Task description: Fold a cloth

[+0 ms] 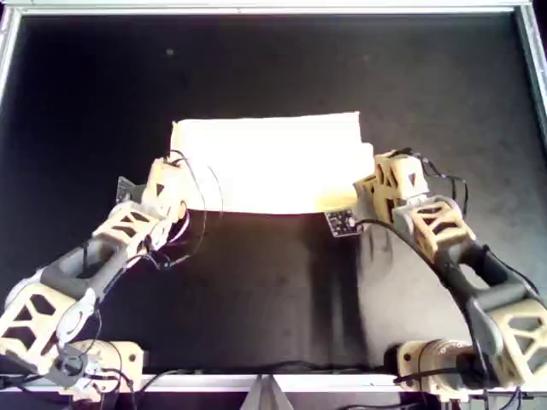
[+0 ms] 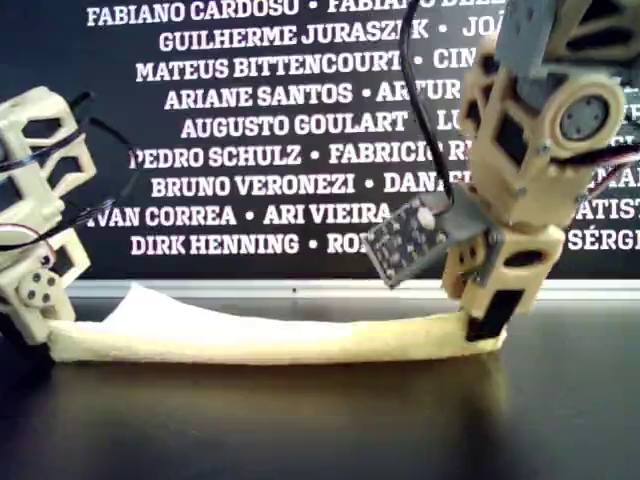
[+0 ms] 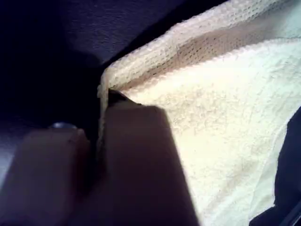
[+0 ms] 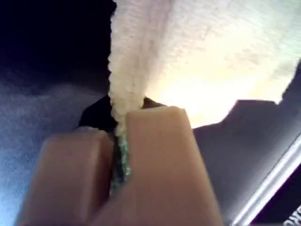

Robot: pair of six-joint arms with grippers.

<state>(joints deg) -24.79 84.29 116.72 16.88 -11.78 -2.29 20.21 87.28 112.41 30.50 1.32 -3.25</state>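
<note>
The pale yellow cloth (image 1: 273, 162) lies as a flat rectangle on the black table, doubled over, with a thick rounded edge facing the exterior camera (image 2: 270, 340). My left gripper (image 1: 167, 184) is at the cloth's overhead-left end, shut on the layered corner (image 3: 101, 117). At the overhead-right end, my right gripper (image 1: 376, 184) is shut on the cloth's edge (image 4: 120, 127). Both sit low at the table, at the exterior view's left (image 2: 40, 320) and right (image 2: 485, 325).
A small circuit board (image 1: 342, 222) hangs off the right arm beside the cloth's near corner. Metal rails (image 1: 534, 85) frame the black table. A black banner with white names (image 2: 260, 130) stands behind the far rail.
</note>
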